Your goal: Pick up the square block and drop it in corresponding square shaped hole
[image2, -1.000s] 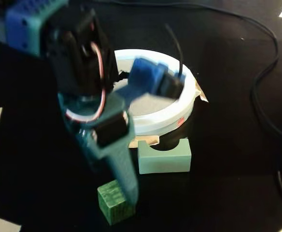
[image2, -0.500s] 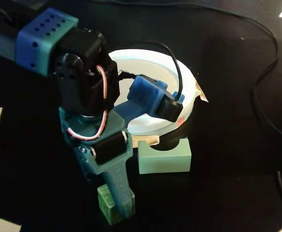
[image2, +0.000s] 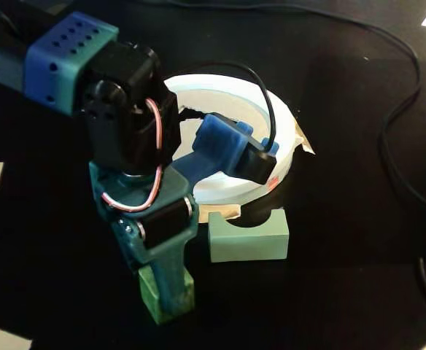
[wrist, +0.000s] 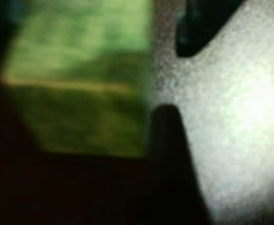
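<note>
At the near edge of the dark tabletop (image2: pixel 344 277), the teal gripper (image2: pixel 165 295) is closing on a green square block (image2: pixel 153 292). This looks like the pickup step. Next it must lift and carry the block away and slightly right toward the white round sorter (image2: pixel 231 189).

In the fixed view, the arm (image2: pixel 125 138) is showing a mix of printed plastics: a blue upper link at the upper left of the frame, dotted with rows of small round holes, is giving way to teal lower parts. Black servo blocks are sitting between them, one at the wrist and a smaller one lower down with silvery screws glinting at its corners. A red-and-white wire is looping around the wrist servo. A blue bracket (image2: pixel 224 142) is carrying a black camera module, with a black cable arching up from it. The teal jaws are tapering toward the lower centre of the frame.
</note>
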Tool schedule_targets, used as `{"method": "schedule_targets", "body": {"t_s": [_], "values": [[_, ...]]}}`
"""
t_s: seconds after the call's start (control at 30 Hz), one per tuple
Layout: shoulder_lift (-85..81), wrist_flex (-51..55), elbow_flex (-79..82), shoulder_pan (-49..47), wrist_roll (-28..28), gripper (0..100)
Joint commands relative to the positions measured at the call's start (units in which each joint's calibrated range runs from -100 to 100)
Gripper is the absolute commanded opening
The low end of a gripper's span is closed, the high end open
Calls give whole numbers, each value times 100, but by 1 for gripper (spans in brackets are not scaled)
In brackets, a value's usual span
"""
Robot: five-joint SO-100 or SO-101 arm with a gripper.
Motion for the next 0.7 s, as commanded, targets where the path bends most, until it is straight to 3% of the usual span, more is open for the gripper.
{"method": "schedule_targets", "body": {"t_s": [0.0, 0.27, 0.47, 0.67], "values": [[-75, -43, -487, -48, -29, 32], [-290, -23, -487, -48, -29, 32], [-1401, 137, -423, -60, -24, 32], [-2735, 1251, -423, -60, -59, 34]]}}
